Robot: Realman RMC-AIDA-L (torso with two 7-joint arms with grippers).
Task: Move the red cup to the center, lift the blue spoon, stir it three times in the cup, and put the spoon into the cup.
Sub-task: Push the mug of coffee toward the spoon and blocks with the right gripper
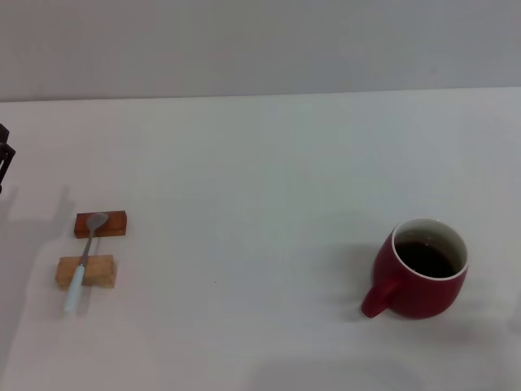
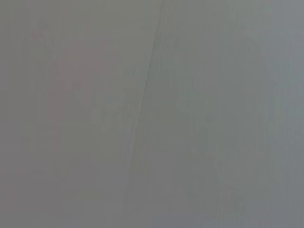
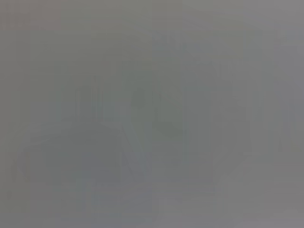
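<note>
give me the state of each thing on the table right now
red cup: upright on the table's right side, dark liquid inside, handle toward the front left, not held.
blue spoon: lying across two blocks, bowl on the reddish-brown block, handle over the tan block, not held.
left gripper: just showing at the left edge, away from the spoon.

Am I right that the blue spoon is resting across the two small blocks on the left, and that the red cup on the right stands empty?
Not quite: the red cup is not empty. The head view shows dark liquid inside its white interior. The rest holds: the blue spoon does rest across the two small blocks on the left, and the cup stands on the right.
</note>
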